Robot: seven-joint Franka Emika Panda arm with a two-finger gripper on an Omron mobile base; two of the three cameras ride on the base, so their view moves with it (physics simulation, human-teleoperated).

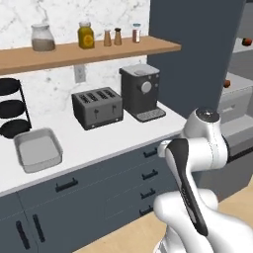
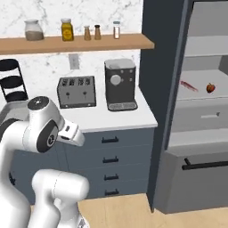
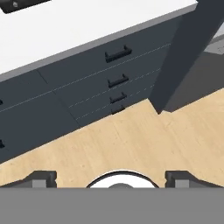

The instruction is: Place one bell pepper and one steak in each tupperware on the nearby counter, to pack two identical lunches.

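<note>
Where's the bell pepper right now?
The bell pepper sits on a shelf inside the open compartment right of the counter, seen in the right base view, just right of a red steak.

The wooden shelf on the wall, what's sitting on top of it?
On the wooden shelf stand a big glass jar, a yellow jar, two small shakers and a little bottle. What is inside the shakers cannot be seen.
</note>
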